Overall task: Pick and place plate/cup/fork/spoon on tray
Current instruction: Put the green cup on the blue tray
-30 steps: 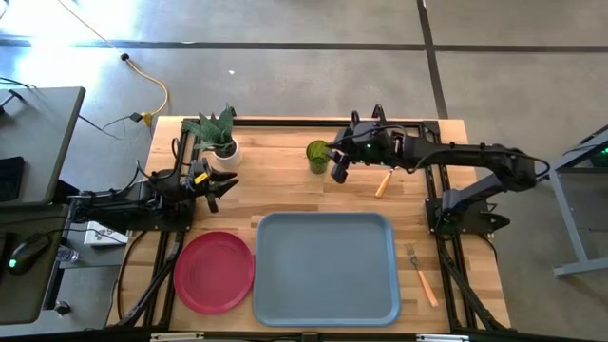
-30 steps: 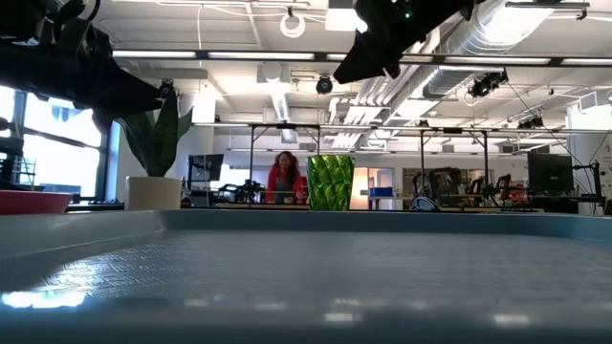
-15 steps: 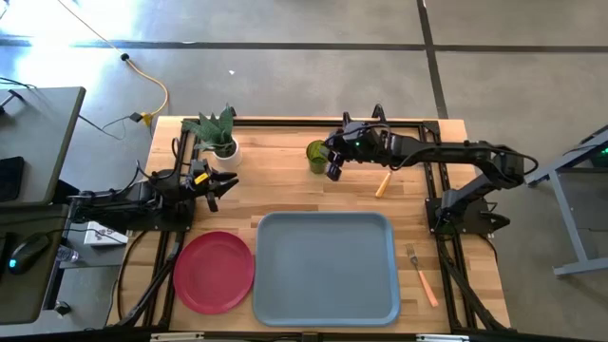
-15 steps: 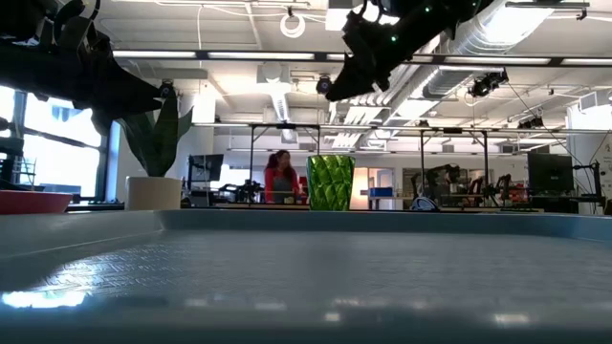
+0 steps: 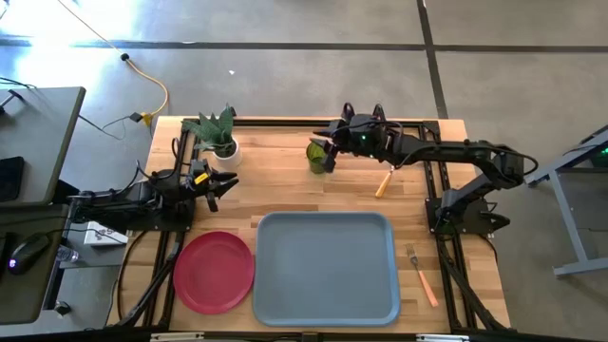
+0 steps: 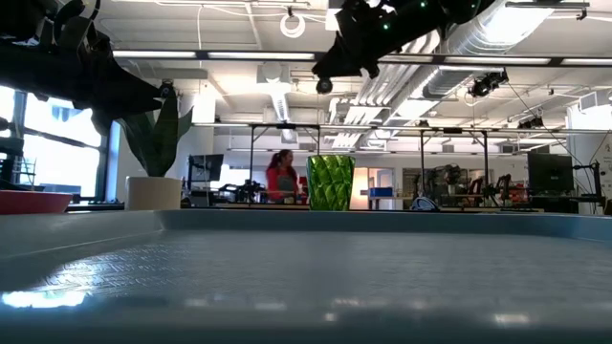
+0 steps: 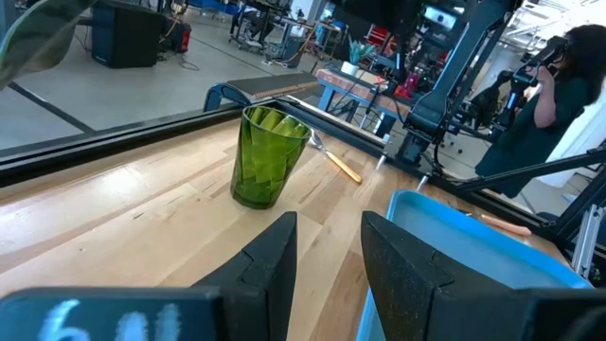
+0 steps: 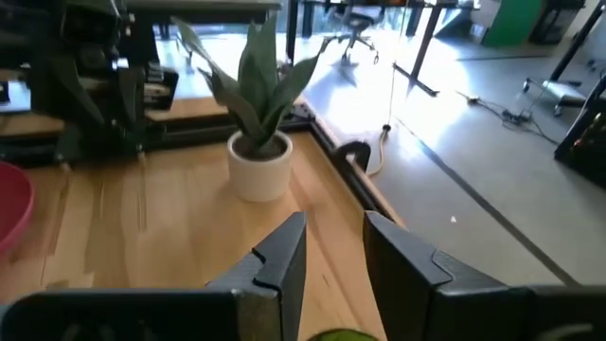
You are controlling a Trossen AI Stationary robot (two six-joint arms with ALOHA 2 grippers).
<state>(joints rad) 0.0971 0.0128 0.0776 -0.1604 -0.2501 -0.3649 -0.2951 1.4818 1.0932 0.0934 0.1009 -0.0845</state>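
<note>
The green cup (image 5: pixel 315 157) stands upright on the wooden table near its far edge. My right gripper (image 5: pixel 327 155) hovers open just above it, well clear of it in the low view (image 6: pixel 330 69); the cup's rim (image 8: pixel 336 334) shows below the fingers. The spoon (image 5: pixel 384 182) lies right of the cup. Beside the tray's right rim lies the fork (image 5: pixel 421 275). The blue-grey tray (image 5: pixel 326 275) sits at the near middle, with the red plate (image 5: pixel 214 271) left of it. My left gripper (image 5: pixel 226 183) waits open at the table's left, level, pointing at the cup (image 7: pixel 268 159).
A white pot with a green plant (image 5: pixel 221 144) stands at the far left, left of the cup. Bare wood lies between the cup and the tray. Black frame rails run along the table's far and side edges.
My right gripper has moved toward the table's far left, from beside the cup's right to above the cup, rising a little and tipping nearer to level. The cup, spoon, fork, plate and tray have stayed where they were.
</note>
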